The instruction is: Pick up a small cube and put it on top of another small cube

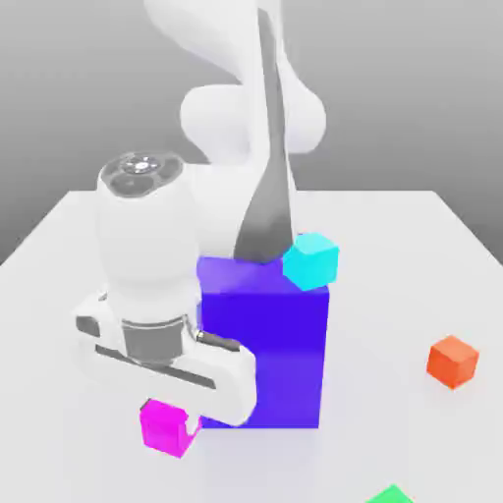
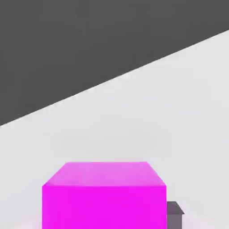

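Franka hand low at front of table point(image 1: 413, 226), wrist pointing down, gripper point(image 1: 172, 413) right over the small cube point(image 1: 164, 426). Magenta cube sits just below hand body in ext. view, near front edge, just beside lower corner of big blue-purple block point(image 1: 263, 344) on ext. view's left. Hand view: same cube point(image 2: 104, 197) close up between the fingers, one dark fingertip point(image 2: 175, 214) showing tight against its side. Jaws nearly closed, pinched narrow on the magenta cube, so reads as a grip. Can't tell if cube is resting on table or just off it; faint shading under it in hand view, no clear gap. Step in hand, by my judgement: pick phase, grasp made, lift about to start or barely begun. Stacking not yet done. Candidate targets: cyan cube point(image 1: 310, 261) perched at top corner of the blue-purple block, near arm link; orange cube point(image 1: 453, 361) alone on table, well apart on ext. view's right; a green thing point(image 1: 391, 495) at bottom edge, cut off. Next move needs: straight lift first, clear of the block's side wall, then carry over chosen cube, square the faces, lower till touching before letting go. Cyan target would need more height and care round the arm link; orange looks the easier approach.
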You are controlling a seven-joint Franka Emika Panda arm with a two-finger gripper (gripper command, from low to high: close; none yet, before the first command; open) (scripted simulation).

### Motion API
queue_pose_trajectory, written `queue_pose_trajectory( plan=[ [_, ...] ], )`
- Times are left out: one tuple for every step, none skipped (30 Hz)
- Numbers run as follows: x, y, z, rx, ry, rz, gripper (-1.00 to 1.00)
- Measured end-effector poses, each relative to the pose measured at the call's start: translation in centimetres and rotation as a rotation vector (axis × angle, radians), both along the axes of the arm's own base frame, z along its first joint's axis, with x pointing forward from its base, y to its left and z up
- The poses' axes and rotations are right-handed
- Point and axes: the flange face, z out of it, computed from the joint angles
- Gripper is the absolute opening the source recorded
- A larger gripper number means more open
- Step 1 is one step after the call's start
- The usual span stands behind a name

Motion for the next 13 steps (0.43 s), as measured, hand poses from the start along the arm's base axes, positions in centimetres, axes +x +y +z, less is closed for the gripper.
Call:
queue_pose_trajectory(
  plan=[
    [0.9, 2.5, 0.3, 0.001, -0.001, 0.047, -1.00],
    [1.6, 4.9, 0.5, 0.001, -0.002, 0.093, -1.00],
    [2.1, 7.4, 0.8, 0.002, -0.003, 0.137, -1.00],
    [2.6, 9.9, 1.1, 0.004, -0.005, 0.181, -1.00],
    [2.9, 12.4, 1.3, 0.005, -0.006, 0.224, -1.00],
    [3.1, 14.9, 1.3, 0.006, -0.008, 0.266, -1.00],
    [3.2, 16.1, 0.5, 0.007, -0.009, 0.286, -1.00],
    [3.3, 16.8, -0.7, 0.007, -0.009, 0.296, -1.00],
    [3.3, 17.1, -2.1, 0.007, -0.010, 0.301, -1.00],
    [3.3, 17.2, -3.6, 0.007, -0.009, 0.304, 1.00],
    [3.3, 17.2, -3.6, 0.007, -0.009, 0.304, 1.00],
    [3.3, 17.2, -3.6, 0.007, -0.009, 0.304, 1.00],
    [3.3, 17.2, -3.6, 0.007, -0.009, 0.304, 1.00]
  ],
)
